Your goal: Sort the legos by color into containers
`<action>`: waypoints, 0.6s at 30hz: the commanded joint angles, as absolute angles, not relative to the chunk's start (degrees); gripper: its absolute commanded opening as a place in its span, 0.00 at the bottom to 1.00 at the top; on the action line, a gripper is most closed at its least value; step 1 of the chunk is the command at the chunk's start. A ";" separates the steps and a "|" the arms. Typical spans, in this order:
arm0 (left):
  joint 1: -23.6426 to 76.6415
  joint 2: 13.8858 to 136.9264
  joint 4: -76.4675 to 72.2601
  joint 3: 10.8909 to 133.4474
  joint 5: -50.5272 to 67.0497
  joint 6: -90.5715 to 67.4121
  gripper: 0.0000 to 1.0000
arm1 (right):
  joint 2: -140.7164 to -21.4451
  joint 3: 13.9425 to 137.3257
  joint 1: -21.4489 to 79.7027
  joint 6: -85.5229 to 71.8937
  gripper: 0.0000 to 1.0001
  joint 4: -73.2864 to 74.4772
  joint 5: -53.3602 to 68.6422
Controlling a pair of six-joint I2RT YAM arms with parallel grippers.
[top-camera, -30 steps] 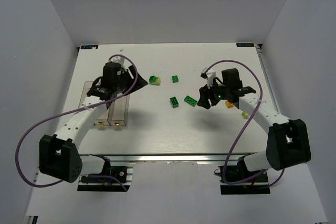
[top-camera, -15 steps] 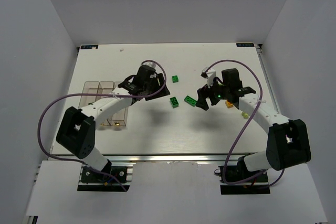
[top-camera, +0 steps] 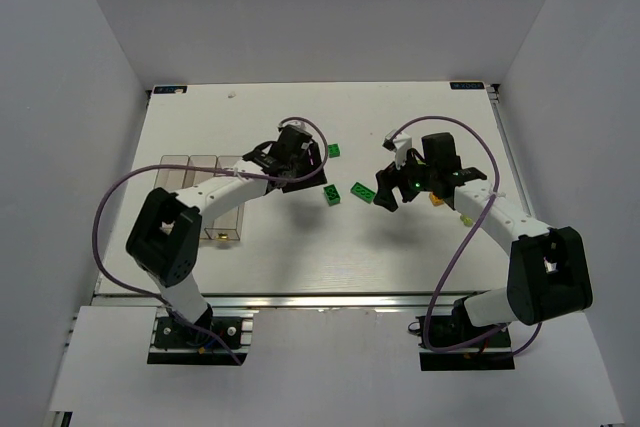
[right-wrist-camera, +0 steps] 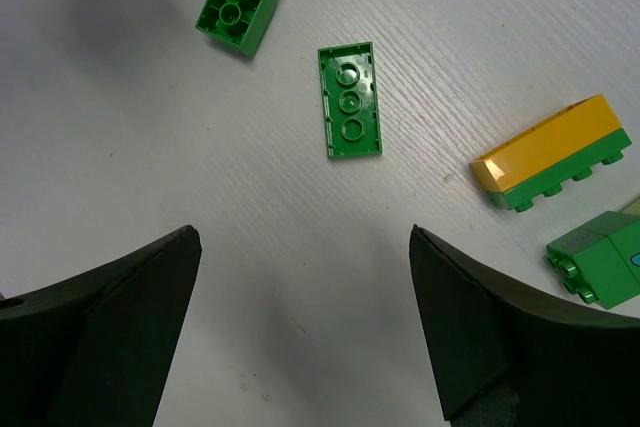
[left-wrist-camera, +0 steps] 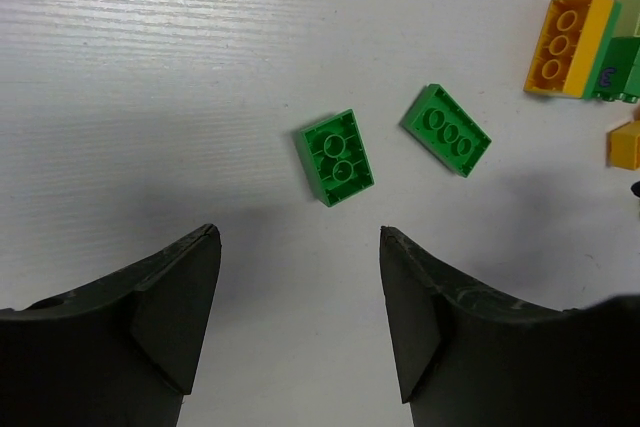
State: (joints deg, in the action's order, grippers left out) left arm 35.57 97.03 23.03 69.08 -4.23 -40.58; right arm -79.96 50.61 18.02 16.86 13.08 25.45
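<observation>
My left gripper (left-wrist-camera: pixel 298 237) hangs over the table (top-camera: pixel 300 247) with its jaws apart and nothing between them, just short of an upturned green brick (left-wrist-camera: pixel 336 157). A green plate (left-wrist-camera: pixel 446 129) lies just beyond that. My right gripper (right-wrist-camera: pixel 302 237) faces what looks like the same pair from the other side, spread wide and equally empty.

Nearest me on the right, a yellow-green brick (top-camera: pixel 467 218) and an orange brick (top-camera: pixel 437 199) lie beside my right arm. A stacked orange-and-green piece (right-wrist-camera: pixel 555 152) lies close by. Farthest out is another small green brick (top-camera: pixel 335 151).

With this many legos loose, I judge most of the sorting is left to do, and neither gripper has a piece in hand.

The bins (top-camera: pixel 232 209) sit well to the left, three in a row, with my left arm crossing over them. A small pale speck shows at their near end, too small to call a lego. Beyond it I can make out no brick inside.
</observation>
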 commanded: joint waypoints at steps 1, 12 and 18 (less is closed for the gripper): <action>36.56 98.69 25.48 73.29 -6.94 -40.78 0.74 | -78.93 50.89 18.19 16.35 0.89 11.60 25.14; 37.96 106.08 31.29 80.06 -9.75 -41.84 0.74 | -78.22 48.34 18.19 15.91 0.89 10.02 25.49; 39.90 111.61 33.22 85.77 -9.32 -41.13 0.74 | -78.31 48.16 18.19 16.43 0.89 9.84 25.58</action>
